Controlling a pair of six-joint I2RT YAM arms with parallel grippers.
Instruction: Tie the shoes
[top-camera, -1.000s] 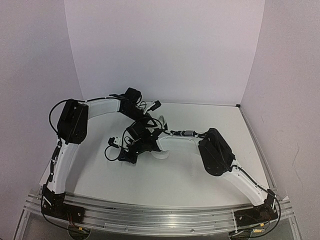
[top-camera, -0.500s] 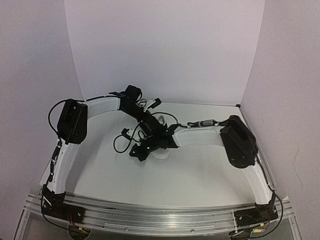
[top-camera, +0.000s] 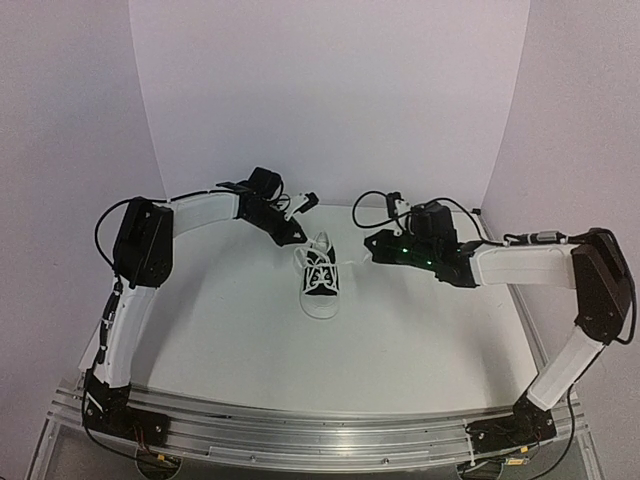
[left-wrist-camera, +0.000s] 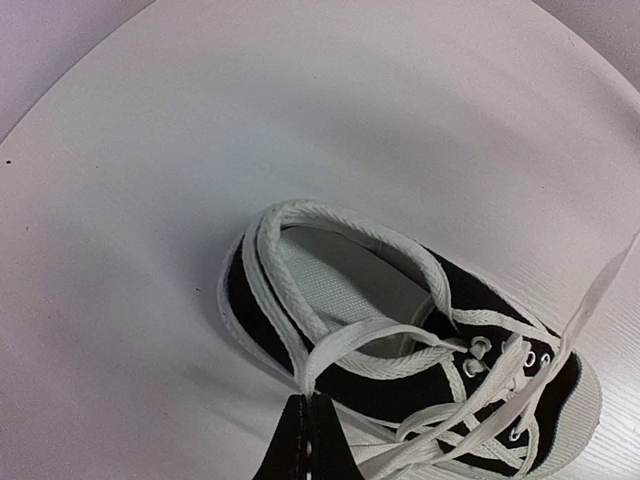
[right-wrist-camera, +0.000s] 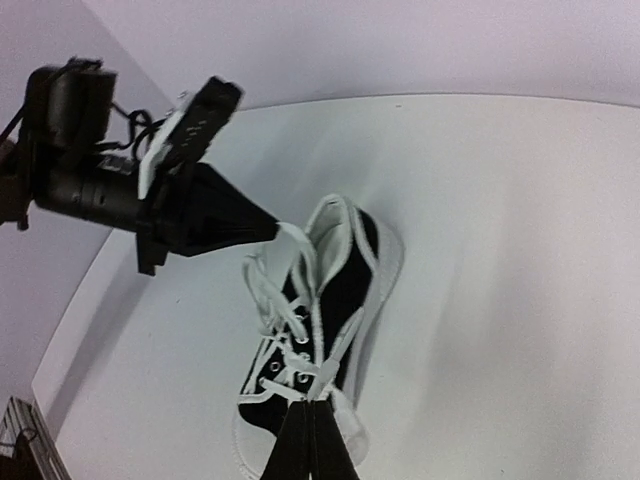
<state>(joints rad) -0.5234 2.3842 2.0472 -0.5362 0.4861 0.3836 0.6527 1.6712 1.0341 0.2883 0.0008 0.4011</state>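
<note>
white table (top-camera: 400, 330), one black sneaker (top-camera: 322, 280), two white laces (left-wrist-camera: 380, 365), left jaws and right jaws each pinching one lace

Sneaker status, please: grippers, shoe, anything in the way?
Left gripper shut on a lace; right gripper shut on the other. Sneaker upright between them, no bow yet. Nothing in the way.

Left arm (top-camera: 205, 208) and right arm (top-camera: 522, 264): white link shells, bulky black joint housings. Black cables (top-camera: 368, 198) loop loose by wrists. Green light (top-camera: 402, 238) on right wrist. Black pointed jaws. Black bases (top-camera: 105, 402) on silver rail (top-camera: 320, 432).
</note>
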